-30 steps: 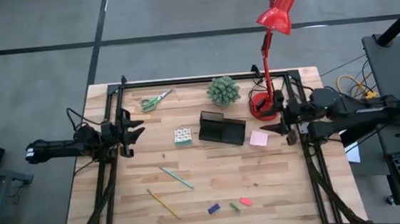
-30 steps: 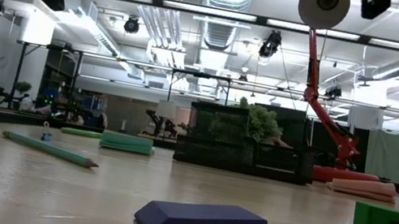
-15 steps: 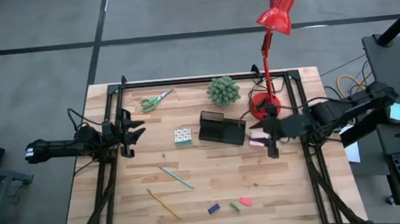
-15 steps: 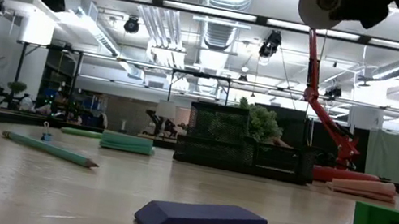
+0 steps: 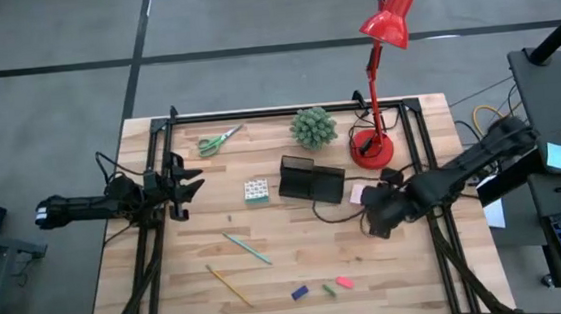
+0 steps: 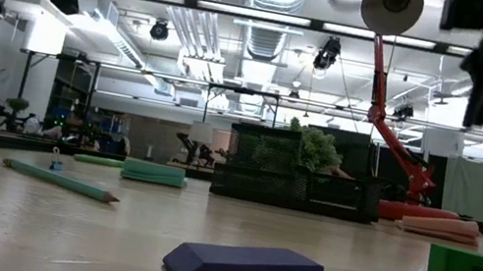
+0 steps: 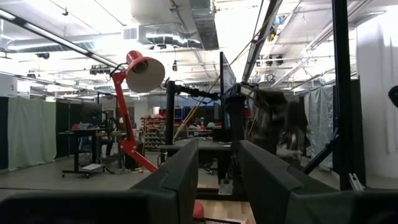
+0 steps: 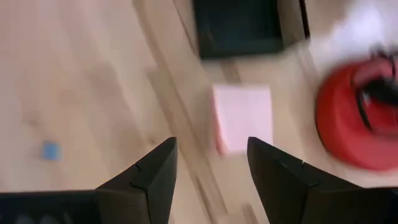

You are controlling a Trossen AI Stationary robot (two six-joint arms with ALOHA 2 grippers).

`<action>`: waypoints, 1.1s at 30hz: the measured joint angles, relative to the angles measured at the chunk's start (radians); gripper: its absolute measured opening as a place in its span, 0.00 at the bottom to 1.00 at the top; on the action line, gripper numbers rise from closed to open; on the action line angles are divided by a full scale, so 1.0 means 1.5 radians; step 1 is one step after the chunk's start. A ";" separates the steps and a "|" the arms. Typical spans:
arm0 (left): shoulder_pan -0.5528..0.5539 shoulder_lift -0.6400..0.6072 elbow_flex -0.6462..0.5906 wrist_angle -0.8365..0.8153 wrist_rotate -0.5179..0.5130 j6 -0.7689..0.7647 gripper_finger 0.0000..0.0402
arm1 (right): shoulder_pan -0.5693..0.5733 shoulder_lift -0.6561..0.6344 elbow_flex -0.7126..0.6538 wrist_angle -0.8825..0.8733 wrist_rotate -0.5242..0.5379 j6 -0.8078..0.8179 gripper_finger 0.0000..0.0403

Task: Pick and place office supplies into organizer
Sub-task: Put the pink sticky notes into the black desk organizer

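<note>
Two grippers are in play, though only the right gripper is at work: it hangs over the table with jaws spread and empty, just beside the pink sticky-note pad, which lies flat between the organizer and the red lamp base. The likeliest failure, I judge, is a skidding pad: a thin flat block may slide toward the organizer wall instead of lifting if the fingertips land unevenly. The lamp base, near the pad, crowds one side of the approach. Beyond the organizer sit the white dotted cube and potted plant, out of the way. Well off from the organizer, the left gripper waits, jaws apart, holding nothing.
</note>
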 joint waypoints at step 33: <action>0.000 0.000 0.000 0.002 0.000 0.070 0.26 | -0.011 0.259 -0.056 0.091 0.093 -0.043 0.46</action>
